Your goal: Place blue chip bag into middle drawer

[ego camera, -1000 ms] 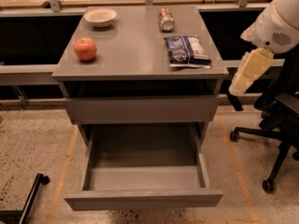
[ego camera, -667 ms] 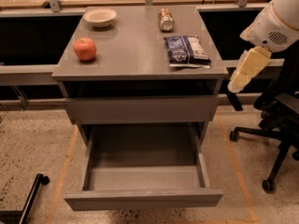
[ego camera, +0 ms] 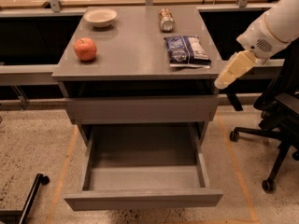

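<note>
The blue chip bag (ego camera: pixel 187 50) lies flat on the grey cabinet top (ego camera: pixel 135 55), near its right front corner. The middle drawer (ego camera: pixel 140 199) is pulled out wide below, and its inside is bare. My gripper (ego camera: pixel 223 80) hangs on the white arm just off the cabinet's right edge. It sits right of and slightly below the bag, pointing down-left, and holds nothing that I can see.
A red apple (ego camera: pixel 85 49), a white bowl (ego camera: pixel 100 17) and a small metal can (ego camera: pixel 166 19) also sit on the top. The upper drawer front (ego camera: pixel 140 108) is closed. A black office chair (ego camera: pixel 280 120) stands right of the cabinet. A black wheeled leg (ego camera: pixel 32 190) is on the floor at lower left.
My gripper has moved a little to the left, closer to the cabinet's right front corner. The bag and the drawer have not moved.
</note>
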`<state>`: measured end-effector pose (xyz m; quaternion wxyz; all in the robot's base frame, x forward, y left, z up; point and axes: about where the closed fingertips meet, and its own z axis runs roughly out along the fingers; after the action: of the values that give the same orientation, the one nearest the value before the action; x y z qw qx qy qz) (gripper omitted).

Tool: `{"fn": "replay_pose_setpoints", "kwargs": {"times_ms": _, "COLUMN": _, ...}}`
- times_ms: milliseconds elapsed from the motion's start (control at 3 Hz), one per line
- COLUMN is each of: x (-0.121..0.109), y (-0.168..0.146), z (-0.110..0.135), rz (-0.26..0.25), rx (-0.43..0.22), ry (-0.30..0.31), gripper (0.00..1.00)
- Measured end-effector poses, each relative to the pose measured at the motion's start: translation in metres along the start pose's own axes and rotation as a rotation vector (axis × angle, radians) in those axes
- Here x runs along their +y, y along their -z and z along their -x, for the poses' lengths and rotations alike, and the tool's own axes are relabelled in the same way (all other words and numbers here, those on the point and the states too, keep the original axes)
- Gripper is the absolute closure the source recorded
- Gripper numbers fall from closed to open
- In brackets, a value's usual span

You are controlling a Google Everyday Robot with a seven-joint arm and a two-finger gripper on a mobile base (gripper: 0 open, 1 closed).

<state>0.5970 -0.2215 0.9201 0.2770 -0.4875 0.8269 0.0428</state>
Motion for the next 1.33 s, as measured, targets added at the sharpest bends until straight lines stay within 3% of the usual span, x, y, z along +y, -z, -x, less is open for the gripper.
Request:
{"fn": "replay_pose_setpoints", "kwargs": {"times_ms": 667, "x": -0.057, "y": -0.067, "z": 0.012, "rz": -0.001, "rx": -0.103, "ry": -0.071, "gripper": 0.0}}
{"fn": "replay_pose_setpoints", "kwargs": {"times_ms": 1000, "x": -0.09, "y": -0.106, "z": 0.004, "rz": 0.02, "rx": -0.13, "ry": -0.144, "gripper": 0.0}}
{"fn": "replay_pose_setpoints", "kwargs": {"times_ms": 1333, "x": -0.111, "y": -0.122, "z": 0.01, "rz": 0.021, "rx": -0.145, "ry": -0.156, "gripper": 0.0}}
